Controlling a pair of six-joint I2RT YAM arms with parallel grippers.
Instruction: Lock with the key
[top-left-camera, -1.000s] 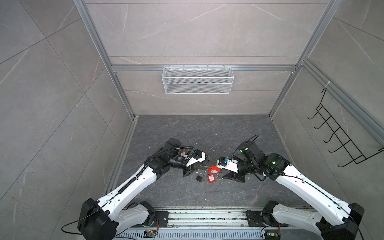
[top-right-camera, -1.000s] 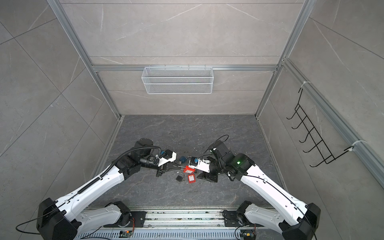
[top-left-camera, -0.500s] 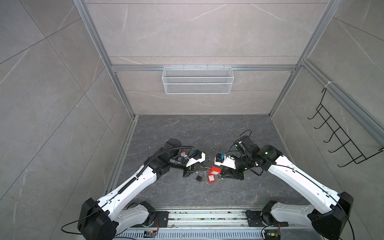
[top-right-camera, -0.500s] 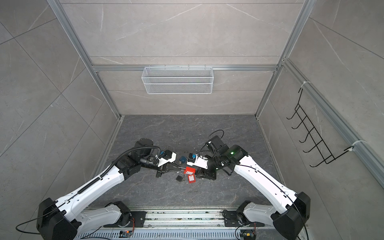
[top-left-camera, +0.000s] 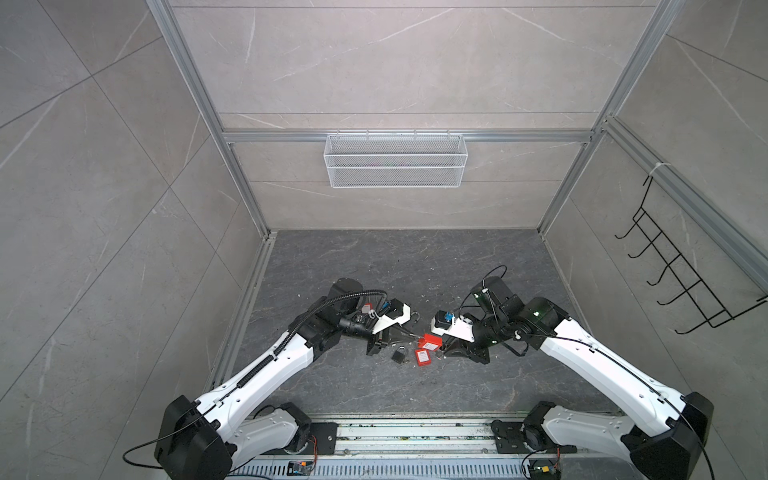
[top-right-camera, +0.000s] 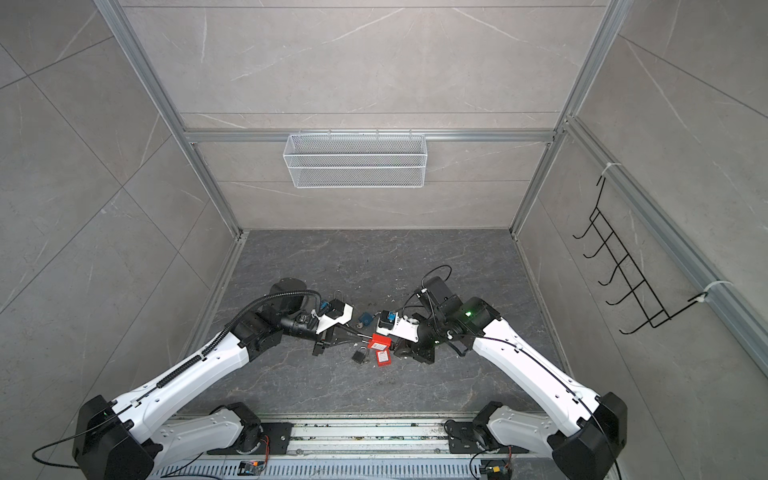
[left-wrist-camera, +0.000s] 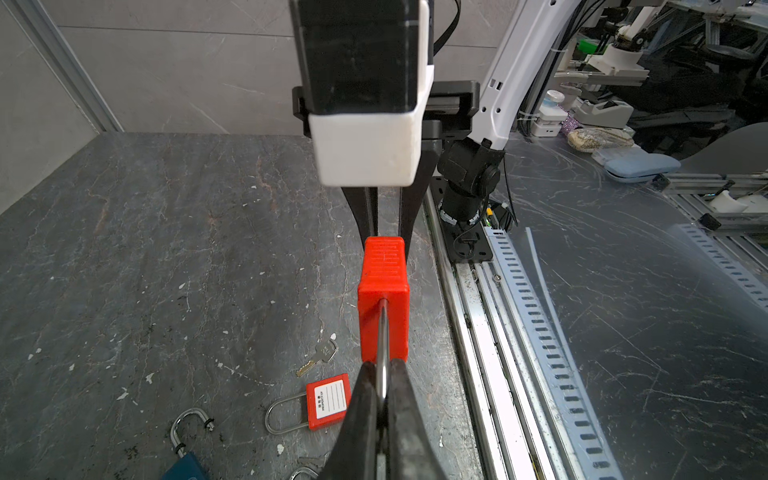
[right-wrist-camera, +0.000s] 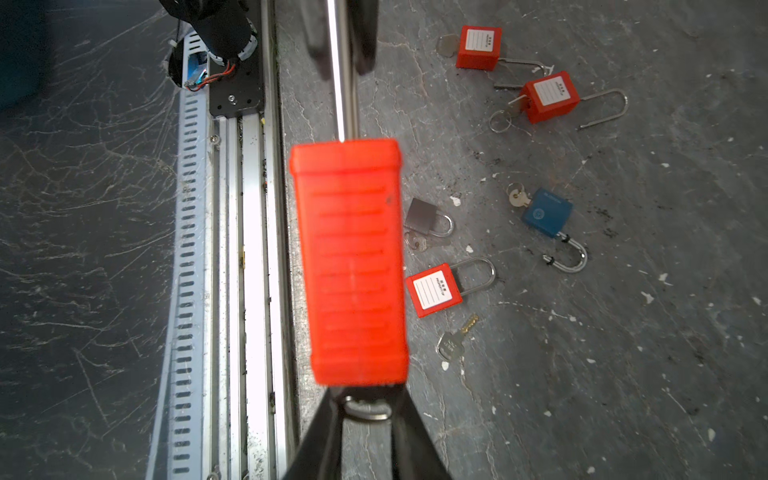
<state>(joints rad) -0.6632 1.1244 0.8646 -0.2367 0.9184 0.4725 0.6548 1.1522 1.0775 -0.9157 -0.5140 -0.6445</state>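
Bright even light, soft shadows, wide-angle edge distortion, close foreground blurred

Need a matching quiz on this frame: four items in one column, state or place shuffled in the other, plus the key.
Column A
1. held red padlock
2. blue padlock
3. loose key
4. left gripper

Column B
a. lying open on the table
b. lifted off the table
c. shut on a steel shackle
d. flat on the table beside a labelled red padlock

Pairs: 1-b, 2-a, 3-d, 4-c
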